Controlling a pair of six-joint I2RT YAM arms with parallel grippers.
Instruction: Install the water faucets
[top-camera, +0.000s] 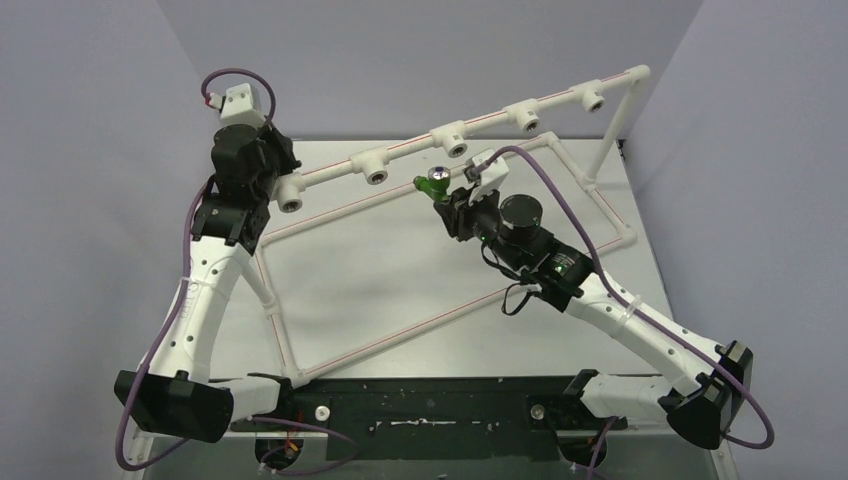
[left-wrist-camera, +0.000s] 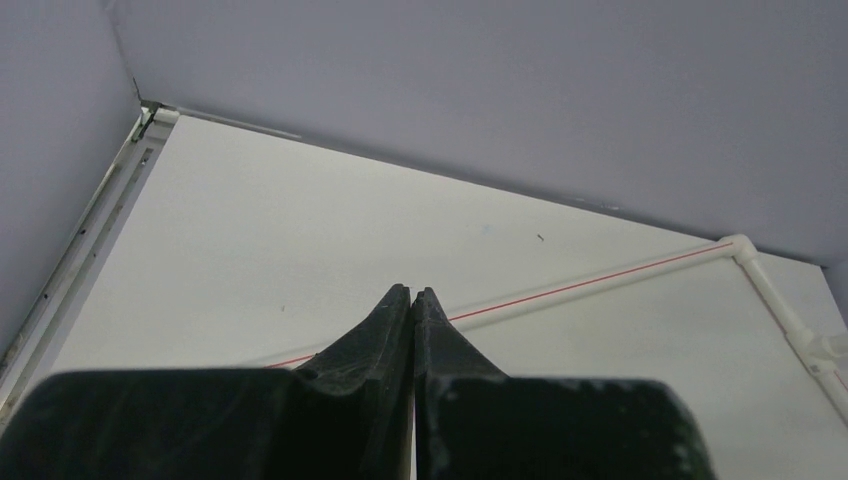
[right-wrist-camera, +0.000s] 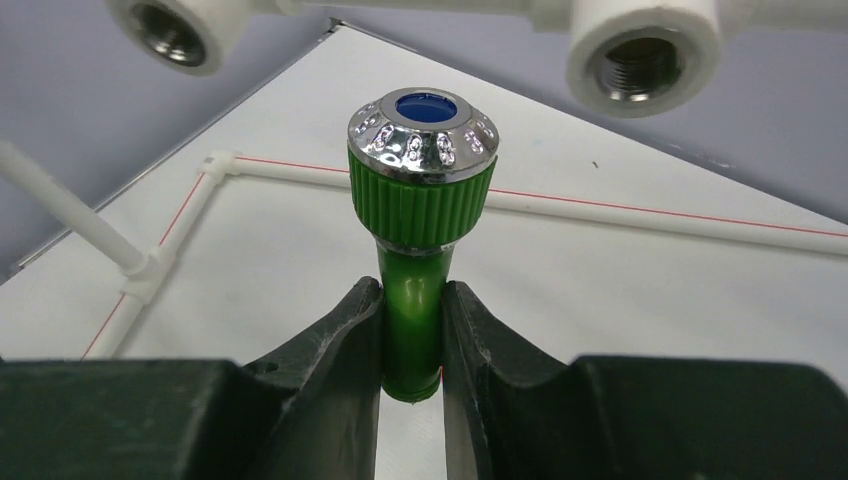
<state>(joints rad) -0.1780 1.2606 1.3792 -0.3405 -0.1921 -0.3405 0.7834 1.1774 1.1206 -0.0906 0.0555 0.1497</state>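
Observation:
My right gripper (top-camera: 447, 203) (right-wrist-camera: 412, 298) is shut on a bright-green water faucet (top-camera: 434, 183) (right-wrist-camera: 420, 205). The fingers clamp its green stem. Its chrome-ringed knob with a blue centre points up toward the raised white pipe rail (top-camera: 490, 120). The faucet hangs just below and between two threaded tee sockets (right-wrist-camera: 645, 50) (right-wrist-camera: 170, 30). My left gripper (left-wrist-camera: 412, 295) is shut and empty, held beside the rail's left end socket (top-camera: 291, 196) at the far left of the table.
A white pipe frame with a red stripe (top-camera: 400, 330) lies on the white table (top-camera: 400, 260). The rail carries several tee sockets (top-camera: 456, 142) and stands on an upright post (top-camera: 610, 130) at the back right. Grey walls close in on three sides.

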